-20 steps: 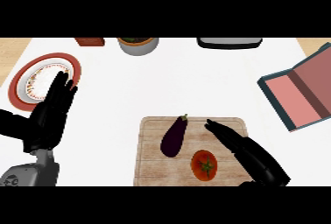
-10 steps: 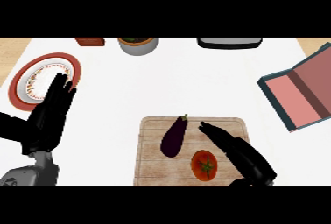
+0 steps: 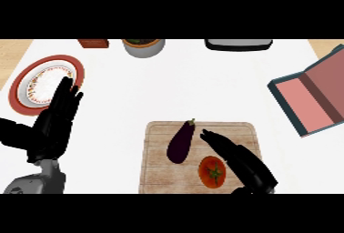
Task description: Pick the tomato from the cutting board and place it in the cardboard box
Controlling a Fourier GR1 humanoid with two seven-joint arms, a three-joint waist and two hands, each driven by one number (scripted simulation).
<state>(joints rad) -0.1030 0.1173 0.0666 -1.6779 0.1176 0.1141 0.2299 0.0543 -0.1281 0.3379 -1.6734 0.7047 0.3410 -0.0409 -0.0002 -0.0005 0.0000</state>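
Change: over the last second my right hand [image 3: 238,161] shifted mainly left, its fingertips only slightly nearer the near edge, so it came closer to the tomato [image 3: 212,171].
Meaning: I judged this as the final approach for the pick; nothing was grasped yet.
Tomato: it lay on the near right part of the board [image 3: 158,175], not moved, near and right of the eggplant [image 3: 180,142].
Hand to tomato: the right hand was just beside it on the right, fingers pointing far-left past it; if they touched, I could not tell.
Right hand state: fingers straight and together, holding nothing.
Left hand [image 3: 55,124]: resting at left, fingers straight, by the plate [image 3: 20,79].
Box [image 3: 314,96]: far right, well apart from the tomato.
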